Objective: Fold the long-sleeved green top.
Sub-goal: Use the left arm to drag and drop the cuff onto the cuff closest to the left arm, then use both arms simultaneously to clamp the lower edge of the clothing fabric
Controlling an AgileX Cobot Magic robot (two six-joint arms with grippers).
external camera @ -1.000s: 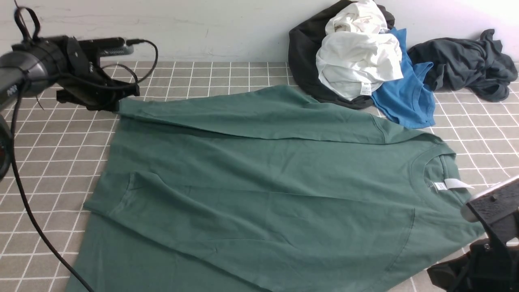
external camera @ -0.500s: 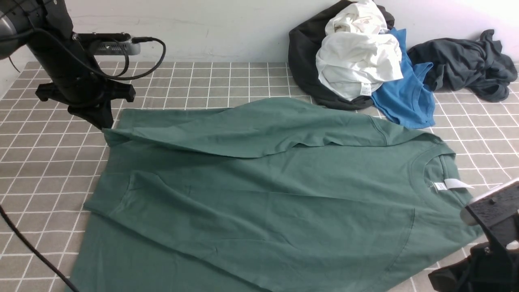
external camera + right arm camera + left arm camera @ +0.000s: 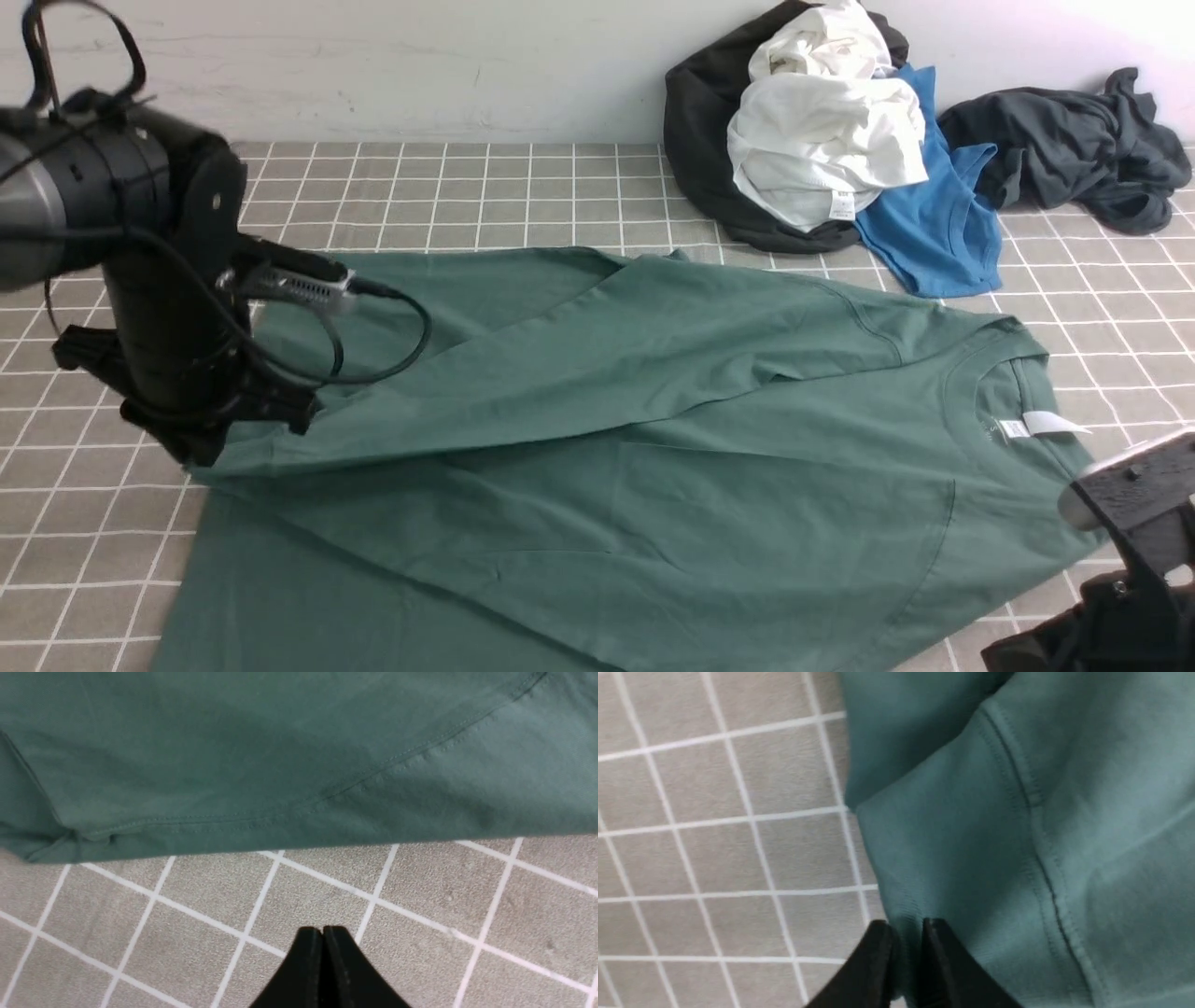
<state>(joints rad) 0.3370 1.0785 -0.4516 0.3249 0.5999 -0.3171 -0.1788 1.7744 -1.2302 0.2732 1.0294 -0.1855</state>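
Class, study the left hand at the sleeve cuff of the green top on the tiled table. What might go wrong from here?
1. The left hand pinches only the cuff edge of the green long-sleeved top; pulling away before letting go may drag the folded sleeve askew.
2. The wrist cable loops low over that sleeve and might snag it.

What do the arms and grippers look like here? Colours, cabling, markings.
Mostly black hardware. The left arm has a silver-grey cylindrical link, loose black cables looping off it and a silver camera module. The left gripper and right gripper have matte black tapered fingers. The right arm shows a black block with a silvery edge. No readable markings.
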